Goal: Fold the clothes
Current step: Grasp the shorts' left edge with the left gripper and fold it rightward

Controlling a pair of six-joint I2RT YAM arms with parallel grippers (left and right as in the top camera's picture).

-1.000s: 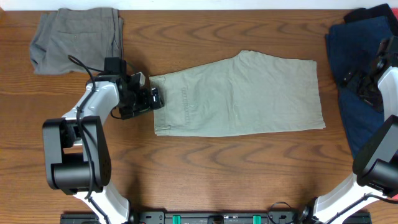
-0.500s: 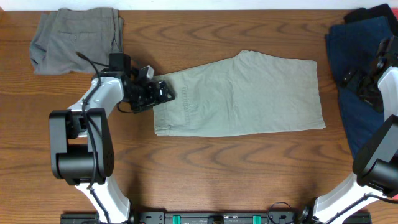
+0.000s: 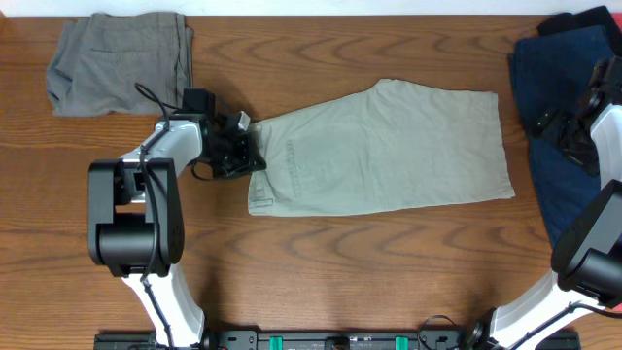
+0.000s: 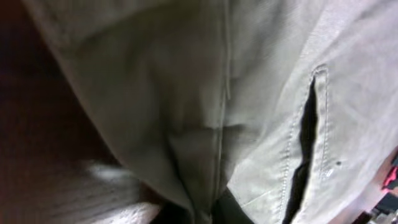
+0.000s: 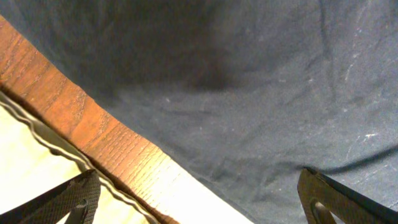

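Pale green shorts (image 3: 389, 151) lie flat across the middle of the table, waistband to the left. My left gripper (image 3: 251, 156) is at the middle of the waistband edge, shut on a pinched fold of the shorts (image 4: 261, 93), whose fabric fills the left wrist view; a pocket slit (image 4: 308, 143) shows at the right. My right gripper (image 3: 556, 131) hangs open over a dark navy garment (image 3: 544, 68) at the right edge. In the right wrist view its fingertips (image 5: 68, 199) stand wide apart above the navy garment (image 5: 249, 81), with nothing between them.
A folded grey garment (image 3: 121, 60) lies at the back left corner. A narrow strip of bare wooden table (image 5: 106, 134) separates the navy garment from the shorts' pale hem (image 5: 31, 180). The arm bases stand along the front edge.
My left gripper moved right onto the middle of the waistband edge and shut on the fabric. The shorts shifted slightly to the right. The right arm has not moved.
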